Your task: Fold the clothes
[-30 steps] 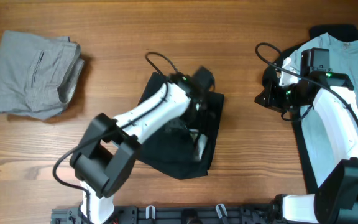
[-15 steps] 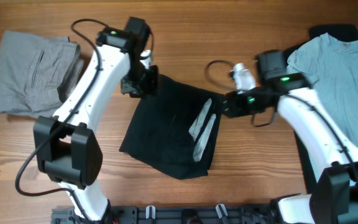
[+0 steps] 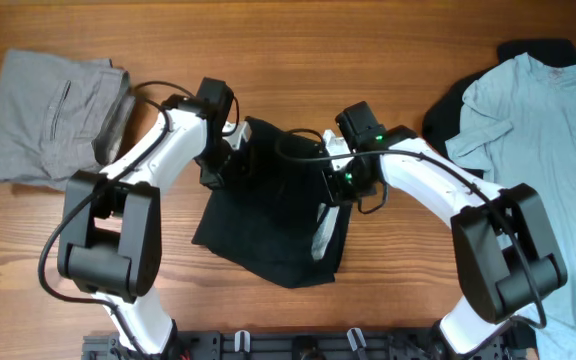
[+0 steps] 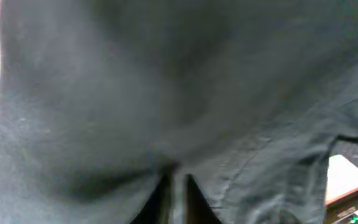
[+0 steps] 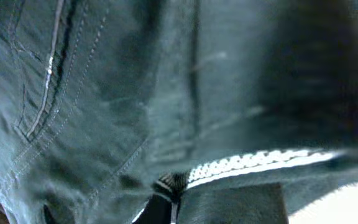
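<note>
A black garment (image 3: pixel 268 225) with white side stripes lies crumpled at the table's centre. My left gripper (image 3: pixel 219 168) is at its upper left edge and is shut, pinching a fold of the dark cloth (image 4: pixel 166 93) between its fingertips (image 4: pixel 176 190). At the garment's upper right edge my right gripper (image 3: pixel 337 186) is shut on the fabric next to the white stripe (image 5: pixel 260 163). Its fingertips (image 5: pixel 170 200) meet at the striped hem. Dark cloth fills both wrist views.
A folded grey garment (image 3: pixel 53 120) lies at the far left. A light blue T-shirt (image 3: pixel 548 140) is spread at the right edge over another black garment (image 3: pixel 538 50). Bare wood lies between the piles.
Both arms came in onto the black garment. The left gripper moved left to its left edge, the right moved left to its right edge, and both closed on the cloth.
</note>
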`<state>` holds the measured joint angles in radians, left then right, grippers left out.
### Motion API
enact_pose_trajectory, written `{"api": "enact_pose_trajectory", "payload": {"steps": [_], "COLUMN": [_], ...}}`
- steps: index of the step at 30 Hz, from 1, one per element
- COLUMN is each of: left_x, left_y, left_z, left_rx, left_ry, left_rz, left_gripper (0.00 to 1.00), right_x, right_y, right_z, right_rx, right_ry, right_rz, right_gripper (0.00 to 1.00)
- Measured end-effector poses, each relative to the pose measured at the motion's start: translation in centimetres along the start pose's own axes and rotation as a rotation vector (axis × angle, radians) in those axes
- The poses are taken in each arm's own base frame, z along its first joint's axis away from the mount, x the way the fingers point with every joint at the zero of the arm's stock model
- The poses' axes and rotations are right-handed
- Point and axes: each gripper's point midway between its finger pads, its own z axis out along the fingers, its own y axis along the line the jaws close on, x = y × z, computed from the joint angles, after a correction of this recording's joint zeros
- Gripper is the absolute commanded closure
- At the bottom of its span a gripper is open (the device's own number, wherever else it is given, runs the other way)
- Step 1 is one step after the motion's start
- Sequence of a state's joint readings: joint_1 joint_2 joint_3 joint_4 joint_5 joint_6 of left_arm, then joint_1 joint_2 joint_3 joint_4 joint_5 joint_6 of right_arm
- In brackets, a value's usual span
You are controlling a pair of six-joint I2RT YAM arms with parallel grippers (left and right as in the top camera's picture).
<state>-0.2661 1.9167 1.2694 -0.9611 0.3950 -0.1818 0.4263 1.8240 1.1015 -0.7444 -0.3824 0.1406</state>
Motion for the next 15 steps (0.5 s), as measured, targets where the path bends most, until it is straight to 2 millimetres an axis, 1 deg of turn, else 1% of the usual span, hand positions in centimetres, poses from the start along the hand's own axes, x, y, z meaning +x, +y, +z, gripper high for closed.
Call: {"api": "enact_pose_trajectory", "payload": {"steps": [1, 2, 3, 4, 6, 7, 8, 10, 11, 12, 14, 15], "left_x": [0.4, 0.8, 1.0, 0.9, 0.6, 0.6, 0.6, 0.6, 0.6, 0.6, 0.5, 0.4], "left_y": [0.1, 0.3, 0.3, 0.2, 0.1, 0.1, 0.1, 0.1, 0.1, 0.1, 0.1, 0.0], "left_z": [0.3, 0.6, 0.7, 0.7, 0.7, 0.7, 0.7, 0.7, 0.7, 0.7, 0.7, 0.7], "left_rx": [0.001, 0.003, 0.007, 0.009, 0.015, 0.016, 0.016, 0.017, 0.019, 0.019, 0.019, 0.021], "left_ry": [0.012, 0.024, 0.030, 0.028, 0.018, 0.016, 0.016, 0.017, 0.018, 0.017, 0.013, 0.009], "left_rz": [0.000, -0.006, -0.006, -0.005, 0.000, 0.001, 0.001, 0.000, 0.000, 0.005, 0.009, 0.011], "left_gripper": [0.76, 0.75, 0.75, 0.75, 0.76, 0.75, 0.77, 0.89, 0.94, 0.96, 0.96, 0.96], "right_x": [0.4, 0.7, 0.9, 0.8, 0.6, 0.6, 0.9, 1.2, 1.4, 1.8, 2.1, 2.2], "right_y": [-0.6, -1.4, -2.3, -3.1, -4.0, -4.6, -5.1, -5.2, -4.2, -2.5, 0.3, 1.4], "right_z": [-0.5, -1.3, -2.3, -3.4, -4.7, -5.2, -5.5, -5.7, -5.8, -6.0, -6.2, -5.8], "right_rx": [0.038, 0.087, 0.139, 0.183, 0.244, 0.290, 0.320, 0.304, 0.233, 0.127, -0.010, -0.052], "right_ry": [0.024, 0.045, 0.055, 0.048, 0.026, 0.020, 0.024, 0.033, 0.046, 0.058, 0.063, 0.056], "right_rz": [0.019, 0.039, 0.056, 0.070, 0.077, 0.085, 0.102, 0.110, 0.078, 0.037, -0.024, -0.059], "right_gripper": [0.96, 0.83, 0.49, 0.48, 0.57, 0.60, 0.61, 0.64, 0.69, 0.72, 0.72, 0.72]}}
